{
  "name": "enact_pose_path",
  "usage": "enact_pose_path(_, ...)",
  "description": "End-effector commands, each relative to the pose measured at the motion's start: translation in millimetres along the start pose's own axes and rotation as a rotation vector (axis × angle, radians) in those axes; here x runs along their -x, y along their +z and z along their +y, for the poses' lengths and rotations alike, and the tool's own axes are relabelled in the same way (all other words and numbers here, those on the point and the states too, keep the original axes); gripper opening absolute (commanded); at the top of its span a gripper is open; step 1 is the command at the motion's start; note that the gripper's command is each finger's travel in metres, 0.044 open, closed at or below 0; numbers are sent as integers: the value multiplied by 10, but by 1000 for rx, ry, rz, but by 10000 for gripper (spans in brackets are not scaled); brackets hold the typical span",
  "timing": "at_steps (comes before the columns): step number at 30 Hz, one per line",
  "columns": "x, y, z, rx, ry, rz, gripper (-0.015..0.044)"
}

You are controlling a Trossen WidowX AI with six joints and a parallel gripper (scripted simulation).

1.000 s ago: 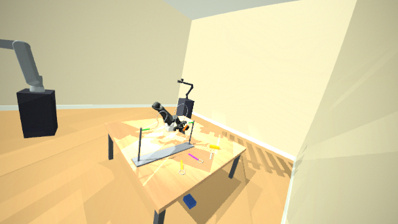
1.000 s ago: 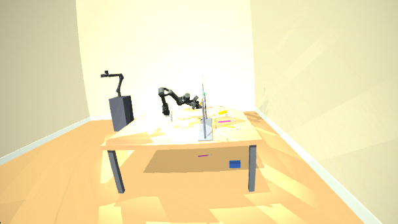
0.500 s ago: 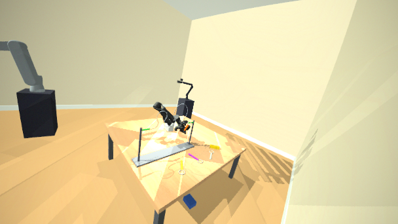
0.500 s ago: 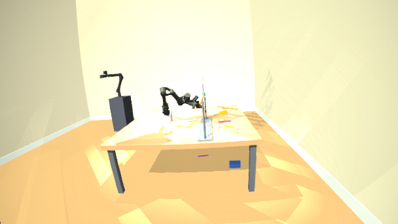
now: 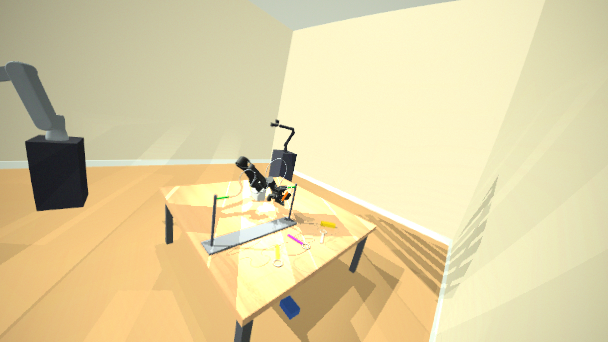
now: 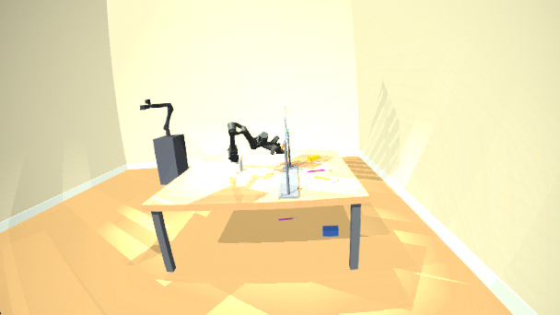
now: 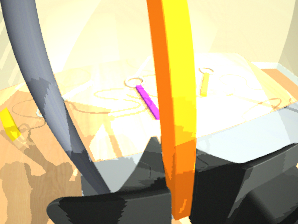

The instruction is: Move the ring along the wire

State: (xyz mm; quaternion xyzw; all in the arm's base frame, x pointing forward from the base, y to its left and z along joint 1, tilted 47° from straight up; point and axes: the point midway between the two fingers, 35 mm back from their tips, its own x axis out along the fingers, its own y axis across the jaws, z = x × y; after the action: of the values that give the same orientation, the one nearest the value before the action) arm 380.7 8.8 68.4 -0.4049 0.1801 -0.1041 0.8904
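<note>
The orange handle point(image 5: 285, 195) point(image 7: 178, 90) stands between the black fingers of my gripper point(image 7: 158, 141), which is shut on it. In the top view this is close to the right post point(image 5: 292, 206); a grey post point(image 7: 42, 75) also rises at the left of the wrist view. One green part point(image 5: 291, 187) meets the right post, the other green part point(image 5: 222, 197) meets the left post point(image 5: 214, 220). The thin grey wire curves in loops between them. The ring is too small to make out in the top and exterior views and outside the wrist view, so its place on the wire cannot be told.
The posts stand on a grey base plate point(image 5: 250, 236). Beyond it lie a purple-handled ring point(image 5: 295, 239) point(image 7: 147, 101), a yellow-handled ring point(image 5: 277, 254) point(image 7: 205, 85) and a thicker yellow object point(image 5: 328, 225) point(image 6: 313, 158). A blue block point(image 5: 289, 307) point(image 6: 330, 231) shows below the table.
</note>
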Motion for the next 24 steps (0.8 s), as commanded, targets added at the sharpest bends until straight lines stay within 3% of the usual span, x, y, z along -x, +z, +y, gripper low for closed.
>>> enact_pose_path(1, -10, -35, 13, 4, 5, -5, -150)
enact_pose_path(21, -10, -35, 13, 4, 5, -5, -150)
enact_pose_path(24, -11, -33, 8, 0, 2, -4, -71)
